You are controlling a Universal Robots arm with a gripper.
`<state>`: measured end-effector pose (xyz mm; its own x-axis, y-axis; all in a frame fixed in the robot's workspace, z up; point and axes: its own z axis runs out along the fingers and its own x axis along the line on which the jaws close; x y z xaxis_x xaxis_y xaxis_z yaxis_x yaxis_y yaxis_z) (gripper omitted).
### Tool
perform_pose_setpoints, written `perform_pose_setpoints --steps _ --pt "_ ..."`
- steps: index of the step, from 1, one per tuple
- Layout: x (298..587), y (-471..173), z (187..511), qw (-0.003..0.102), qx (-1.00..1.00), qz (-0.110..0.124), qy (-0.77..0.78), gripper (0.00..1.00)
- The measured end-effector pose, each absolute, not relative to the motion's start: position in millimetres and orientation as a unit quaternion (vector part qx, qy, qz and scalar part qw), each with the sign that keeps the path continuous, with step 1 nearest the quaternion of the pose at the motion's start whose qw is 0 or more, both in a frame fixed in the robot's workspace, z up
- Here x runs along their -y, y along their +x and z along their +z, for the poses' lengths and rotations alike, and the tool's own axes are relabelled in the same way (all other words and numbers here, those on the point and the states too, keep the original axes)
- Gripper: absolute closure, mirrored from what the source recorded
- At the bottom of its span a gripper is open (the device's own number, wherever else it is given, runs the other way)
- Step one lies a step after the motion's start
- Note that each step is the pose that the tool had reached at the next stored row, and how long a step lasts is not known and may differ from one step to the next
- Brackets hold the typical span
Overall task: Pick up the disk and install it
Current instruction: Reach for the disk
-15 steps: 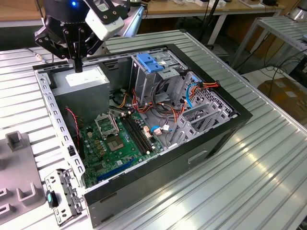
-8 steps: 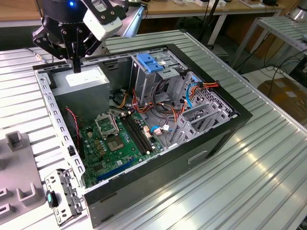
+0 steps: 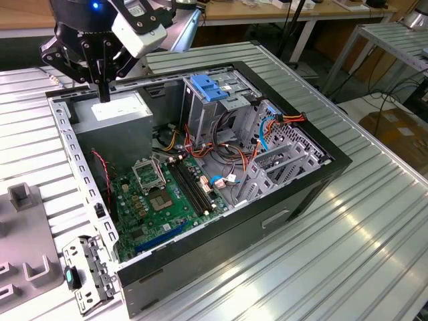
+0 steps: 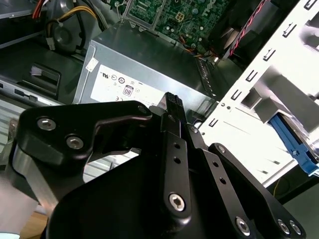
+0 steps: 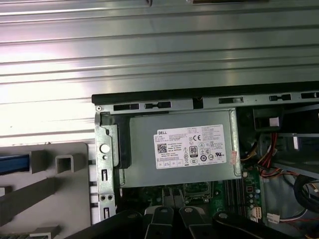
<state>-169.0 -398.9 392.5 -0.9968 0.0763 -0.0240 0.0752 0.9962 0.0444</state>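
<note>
My gripper (image 3: 104, 95) hangs over the back corner of the open computer case (image 3: 334, 164), at the exterior view's left, just above the grey power-supply box (image 3: 115, 110). Its black fingers (image 4: 172, 102) are pressed together with nothing between them. In the first wrist view the gripper (image 5: 177, 213) sits below the box's white sticker (image 5: 195, 146). Of the disk I see only a blue plastic rail (image 4: 293, 143) with a bit of metal beside it, outside the case's white perforated side frame (image 4: 259, 89). The same blue edge (image 5: 12, 163) lies on the grey fixture (image 5: 47, 191).
A light-blue latch plate (image 3: 214, 90) tops the drive cage. The motherboard (image 3: 164, 200) and loose cables (image 3: 221, 157) fill the case floor. A small metal bracket (image 3: 83, 277) lies on the ribbed table (image 3: 348, 247) by the case's near corner.
</note>
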Motion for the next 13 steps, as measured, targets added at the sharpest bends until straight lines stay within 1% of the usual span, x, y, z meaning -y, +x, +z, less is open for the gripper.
perform_pose_setpoints --steps 13 --pt "398.9 -175.1 392.4 0.013 -0.999 0.022 0.038 0.89"
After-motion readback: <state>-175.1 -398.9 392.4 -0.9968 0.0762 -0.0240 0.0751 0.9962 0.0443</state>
